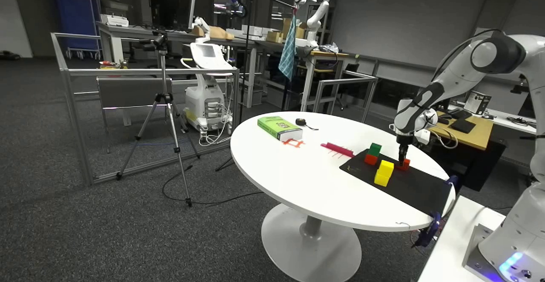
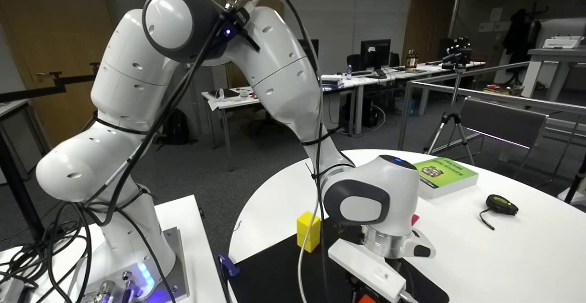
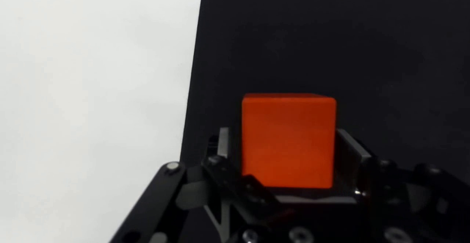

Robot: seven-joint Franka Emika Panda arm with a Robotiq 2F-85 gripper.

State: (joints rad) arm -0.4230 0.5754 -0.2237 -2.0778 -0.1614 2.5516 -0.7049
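In the wrist view my gripper (image 3: 286, 142) stands open around an orange-red cube (image 3: 288, 144). A gap shows between the left finger (image 3: 223, 142) and the cube; whether the right finger touches it I cannot tell. Below the gripper lies a black mat (image 3: 330, 33) on the white table. An exterior view has the gripper (image 1: 402, 162) low at the red cube (image 1: 406, 163). Close by, a green cube (image 1: 375, 148) rests on a red cube (image 1: 371, 159). A yellow cube (image 1: 386, 168) sits atop another yellow cube (image 1: 381, 179). In the other exterior view the gripper's fingers are out of the frame.
A thick green book (image 1: 279, 127) and a black tape measure (image 1: 300, 122) lie on the round table (image 1: 272, 171). A magenta piece (image 1: 338, 149) and a flat orange piece (image 1: 294, 142) lie nearer the mat. Blue clamps (image 1: 429, 231) grip the table's edge.
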